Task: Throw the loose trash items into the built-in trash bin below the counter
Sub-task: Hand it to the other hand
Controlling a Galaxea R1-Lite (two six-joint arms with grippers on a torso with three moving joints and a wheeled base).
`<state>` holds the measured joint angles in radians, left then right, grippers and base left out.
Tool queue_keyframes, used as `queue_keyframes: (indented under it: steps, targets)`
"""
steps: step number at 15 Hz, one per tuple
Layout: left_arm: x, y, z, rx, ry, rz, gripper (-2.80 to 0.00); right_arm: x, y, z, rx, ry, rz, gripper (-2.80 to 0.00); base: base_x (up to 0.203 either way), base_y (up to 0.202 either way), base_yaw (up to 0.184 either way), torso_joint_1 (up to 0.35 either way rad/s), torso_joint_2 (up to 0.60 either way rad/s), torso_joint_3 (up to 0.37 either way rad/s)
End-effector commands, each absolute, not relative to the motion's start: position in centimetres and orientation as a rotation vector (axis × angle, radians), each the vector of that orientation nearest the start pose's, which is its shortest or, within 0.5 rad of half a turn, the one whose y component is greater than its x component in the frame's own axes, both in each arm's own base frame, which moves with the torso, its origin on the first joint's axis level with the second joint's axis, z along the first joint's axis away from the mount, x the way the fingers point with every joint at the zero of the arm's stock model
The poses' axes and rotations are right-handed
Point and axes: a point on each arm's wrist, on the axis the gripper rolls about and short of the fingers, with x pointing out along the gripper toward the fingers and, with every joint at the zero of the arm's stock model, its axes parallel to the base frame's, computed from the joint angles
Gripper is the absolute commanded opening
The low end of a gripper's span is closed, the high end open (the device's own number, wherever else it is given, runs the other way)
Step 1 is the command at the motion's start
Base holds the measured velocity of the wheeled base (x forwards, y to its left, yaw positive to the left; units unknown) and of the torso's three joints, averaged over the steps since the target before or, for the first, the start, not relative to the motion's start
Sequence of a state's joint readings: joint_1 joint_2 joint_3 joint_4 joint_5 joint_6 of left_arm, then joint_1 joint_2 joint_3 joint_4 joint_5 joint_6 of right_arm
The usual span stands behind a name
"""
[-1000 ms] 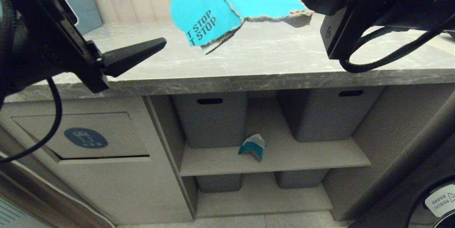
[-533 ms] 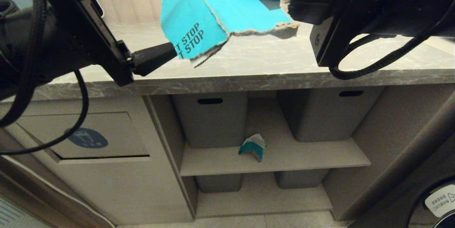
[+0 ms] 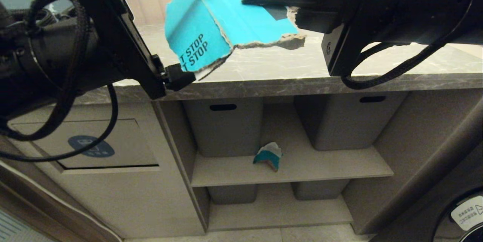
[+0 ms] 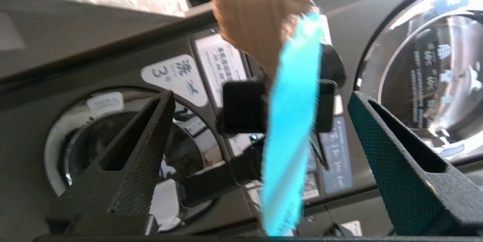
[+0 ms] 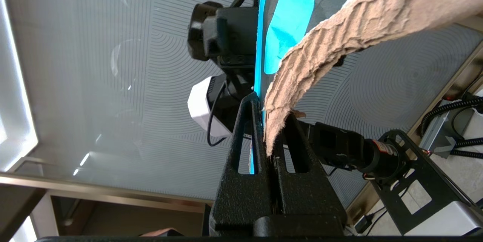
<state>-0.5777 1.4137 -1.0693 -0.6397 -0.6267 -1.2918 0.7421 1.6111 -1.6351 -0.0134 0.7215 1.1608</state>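
Head view: the larger bright cyan torn cardboard scrap (image 3: 226, 23), printed "STOP" in black with a ragged brown edge and a fold down its face, hangs in the air above the grey marble-look table (image 3: 286, 83). The right gripper (image 3: 264, 0) has its jaws pressed together on the scrap's upper right part. In the right wrist view the two black fingers (image 5: 241, 151) pinch the torn brown edge. The left gripper (image 4: 260, 128) has its jaws wide apart, holding nothing. In the left wrist view the scrap stands edge-on between them, touching neither. The smaller teal-and-white cardboard scrap (image 3: 268, 156) lies on the beige shelf (image 3: 332, 166) below. The beige trash bin flap with its round dark-blue sticker (image 3: 90, 145) sits lower left.
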Motion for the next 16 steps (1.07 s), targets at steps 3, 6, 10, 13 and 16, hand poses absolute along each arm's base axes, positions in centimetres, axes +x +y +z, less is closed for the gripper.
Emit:
queue_keyframes:
  steps: [3, 6, 10, 13, 16]
  targets:
    - [19.68, -14.47, 33.32, -1.11, 0.508, -1.215, 0.0, 19.75, 20.14, 38.28, 0.943, 0.814, 1.307, -2.8, 0.0, 0.0, 0.0, 0.0, 0.0, 0.0]
    - [20.21, -14.67, 33.19, -1.113, 0.511, -1.204, -2.8, 19.79, 20.18, 38.23, 0.942, 0.814, 1.306, -2.8, 0.0, 0.0, 0.0, 0.0, 0.0, 0.0]
    - [20.53, -14.71, 33.83, -1.122, 0.484, -1.202, -2.8, 19.89, 20.21, 37.95, 0.945, 0.825, 1.296, -2.8, 0.0, 0.0, 0.0, 0.0, 0.0, 0.0]
    - [20.4, -14.63, 33.94, -1.121, 0.478, -1.204, -2.8, 20.04, 20.29, 37.88, 0.956, 0.797, 1.255, -2.8, 0.0, 0.0, 0.0, 0.0, 0.0, 0.0]
    - [20.51, -14.5, 33.96, -1.122, 0.459, -1.188, -2.8, 19.97, 20.08, 37.88, 0.957, 0.782, 1.24, 0.0, 0.0, 0.0, 0.0, 0.0, 0.0, 0.0]
